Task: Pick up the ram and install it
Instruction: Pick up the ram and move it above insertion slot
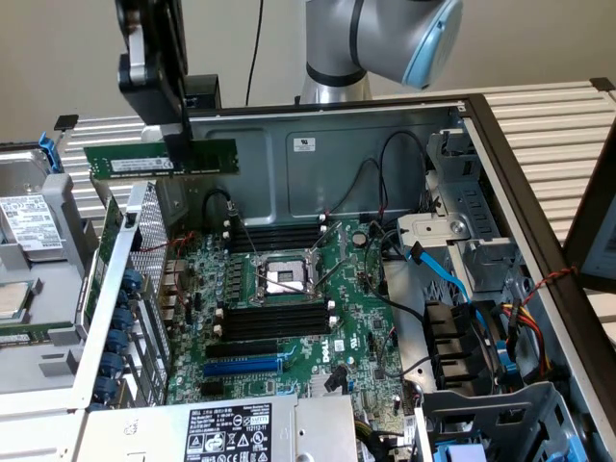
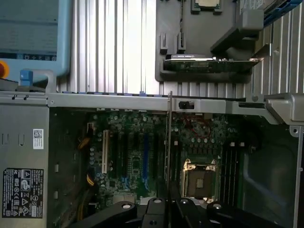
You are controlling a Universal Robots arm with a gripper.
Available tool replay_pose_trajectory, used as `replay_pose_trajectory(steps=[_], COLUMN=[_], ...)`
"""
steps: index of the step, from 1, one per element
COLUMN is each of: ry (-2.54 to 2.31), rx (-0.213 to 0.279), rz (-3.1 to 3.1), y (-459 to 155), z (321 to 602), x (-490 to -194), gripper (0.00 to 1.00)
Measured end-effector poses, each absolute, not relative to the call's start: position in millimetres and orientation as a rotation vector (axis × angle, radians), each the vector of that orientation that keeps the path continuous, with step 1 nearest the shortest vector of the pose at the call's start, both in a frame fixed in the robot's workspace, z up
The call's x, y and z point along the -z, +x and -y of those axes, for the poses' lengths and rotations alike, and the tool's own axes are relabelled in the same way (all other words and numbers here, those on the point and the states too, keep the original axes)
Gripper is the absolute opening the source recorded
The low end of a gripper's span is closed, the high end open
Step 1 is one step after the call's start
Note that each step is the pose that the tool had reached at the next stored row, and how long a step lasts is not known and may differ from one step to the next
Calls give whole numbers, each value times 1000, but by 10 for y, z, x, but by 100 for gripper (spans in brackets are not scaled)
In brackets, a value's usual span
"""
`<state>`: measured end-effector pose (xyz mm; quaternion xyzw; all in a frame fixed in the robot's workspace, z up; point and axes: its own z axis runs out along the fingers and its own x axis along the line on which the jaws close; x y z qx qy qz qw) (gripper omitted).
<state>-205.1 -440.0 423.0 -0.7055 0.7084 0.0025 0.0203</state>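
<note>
The ram (image 1: 135,162) is a long green stick with a white label. It hangs level in the air above the open computer case's wall, at the exterior view's left. My gripper (image 1: 176,152) is shut on it from above, near its middle. In the wrist view the ram (image 2: 169,142) shows edge-on as a thin line running out from my gripper (image 2: 169,198) over the motherboard. The black memory slots (image 1: 274,322) with white end clips lie on either side of the CPU socket (image 1: 284,279), well below the stick and toward the exterior view's right. The same slots (image 2: 229,166) flank the socket (image 2: 199,178).
A blue expansion slot (image 1: 241,368) sits nearer the front of the board. Cables and a drive cage (image 1: 481,337) crowd the exterior view's right. A power supply (image 1: 228,433) lies at the front. A parts tray (image 1: 29,269) stands outside the case's wall (image 1: 115,279).
</note>
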Motion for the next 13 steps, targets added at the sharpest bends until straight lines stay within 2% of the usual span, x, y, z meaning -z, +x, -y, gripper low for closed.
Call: replay_pose_trajectory(steps=[13], ry=[-2209], rx=[-8], rz=[-2177], y=[-1532], z=[4381], x=[-4192], gripper=[13])
